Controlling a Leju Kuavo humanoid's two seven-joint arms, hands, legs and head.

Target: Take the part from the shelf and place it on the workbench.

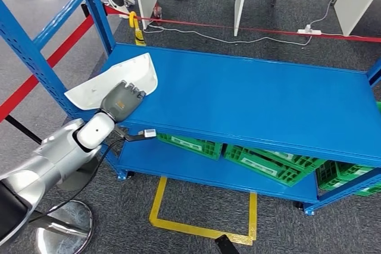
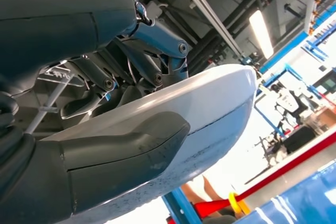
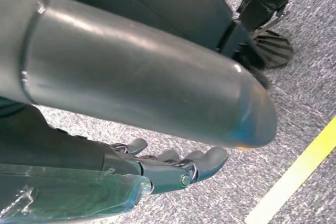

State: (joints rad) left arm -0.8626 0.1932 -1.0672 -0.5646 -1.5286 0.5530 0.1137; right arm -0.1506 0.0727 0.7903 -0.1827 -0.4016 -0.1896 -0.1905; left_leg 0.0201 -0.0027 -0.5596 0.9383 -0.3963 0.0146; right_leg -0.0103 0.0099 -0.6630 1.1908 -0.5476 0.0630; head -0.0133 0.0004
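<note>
Left hand holds the white part above the left end of the blue shelf.

The blue shelf [image 1: 252, 96] is the biggest thing here, with green crates [image 1: 265, 162] on the level below; above its left end the white moulded panel [image 1: 105, 84] is held up; the left hand [image 1: 122, 100] is on the panel's near rim, fingers over the top and the thumb [image 2: 123, 153] under it, so it grips the part; the right hand [image 3: 174, 166] hangs over the carpet, fingers loosely apart, holding nothing. The panel looks to me like a thin, stiff, light plastic shell with a smooth, slippery skin; a grip at one edge may let it tilt, so a hold nearer the middle seems safer.
</note>
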